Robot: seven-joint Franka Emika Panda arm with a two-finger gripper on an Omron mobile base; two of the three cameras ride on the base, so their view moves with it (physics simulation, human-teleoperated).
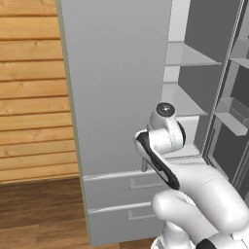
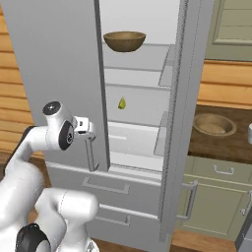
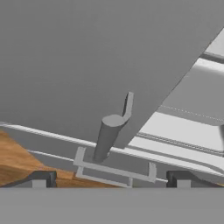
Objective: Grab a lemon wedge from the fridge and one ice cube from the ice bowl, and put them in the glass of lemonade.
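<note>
The fridge (image 2: 54,59) stands with only the right upper door swung open. On a middle shelf inside lies the tiny yellow-green lemon wedge (image 2: 121,103). My gripper (image 2: 91,129) is at the upper end of the left door's bar handle (image 2: 90,153), well left of the wedge. In the hand view the gripper (image 3: 112,180) is open, its tips wide apart below the handle's round end (image 3: 107,138), and nothing sits between them. The pale tan ice bowl (image 2: 214,124) rests on the dark counter to the right. The whitish glass of lemonade (image 2: 250,133) just shows at the right edge.
A darker, deeper brown bowl (image 2: 124,41) sits on the fridge's top shelf. The open right door (image 2: 174,123) stands between the shelves and the counter (image 2: 216,145). Two lower drawers (image 1: 126,194) are shut below the left door (image 1: 112,73). A wood-plank wall (image 1: 29,87) is at left.
</note>
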